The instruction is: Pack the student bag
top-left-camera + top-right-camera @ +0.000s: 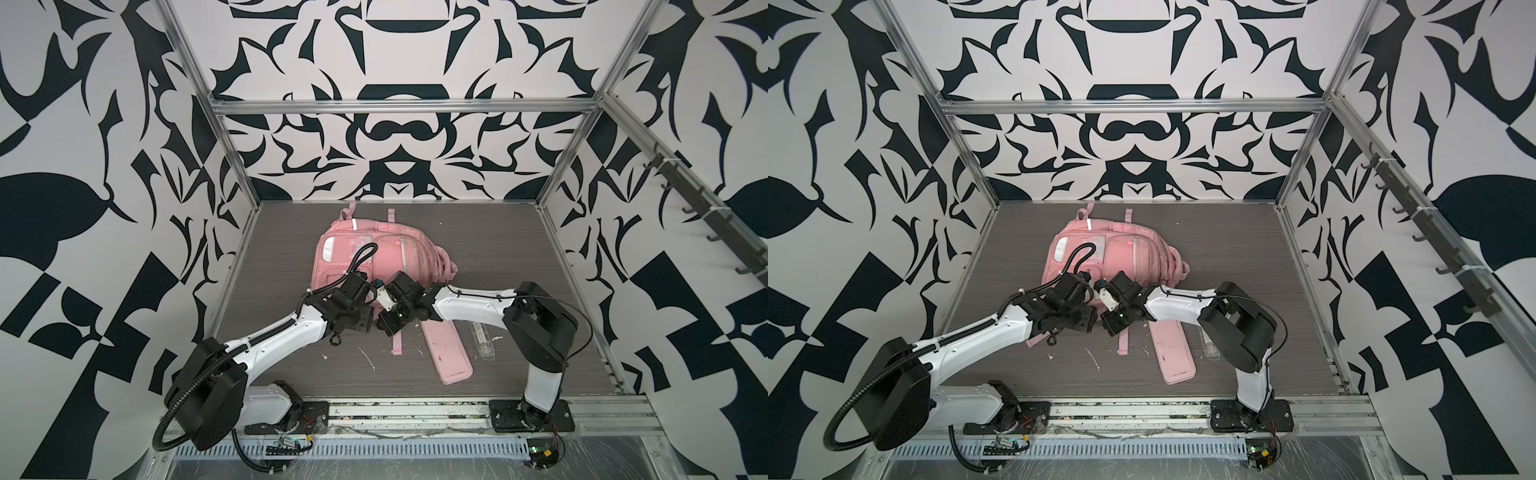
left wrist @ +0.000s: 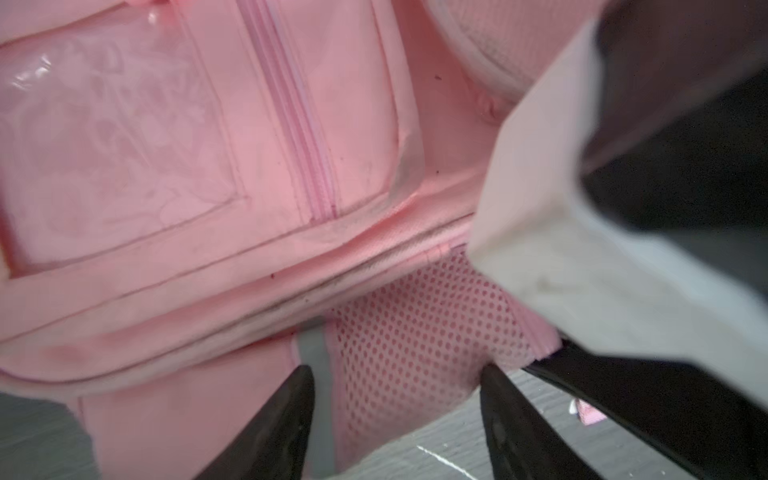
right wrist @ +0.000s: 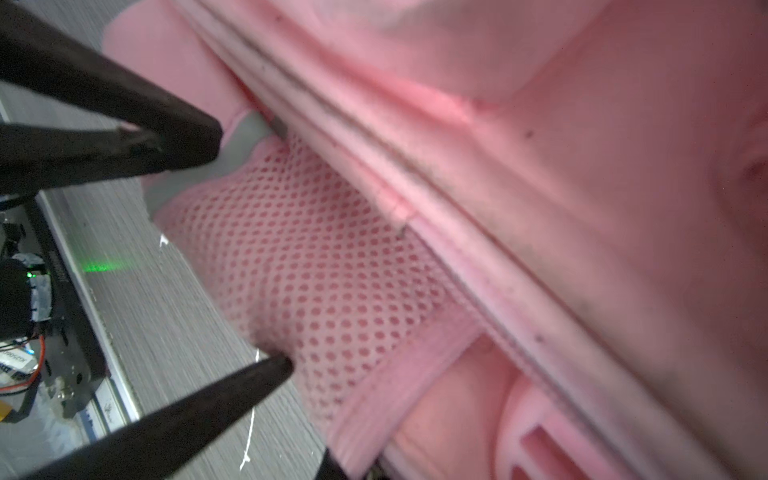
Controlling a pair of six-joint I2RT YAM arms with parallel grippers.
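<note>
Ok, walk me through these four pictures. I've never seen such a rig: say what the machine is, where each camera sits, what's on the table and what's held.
It is a robot with two arms, a left arm and a right arm, each ending in a two-fingered hand. Two pictures come from one camera head high above, looking down on everything. The other two come from small cameras on the wrists, so they are close-ups. On the table lie a pink bag, a flat pink case and a clear packet. Both hands are at the bag's near edge. The left hand is open, its fingers either side of a mesh pocket. The right hand is shut and seems to pinch the bag's fabric beside that pocket.
</note>
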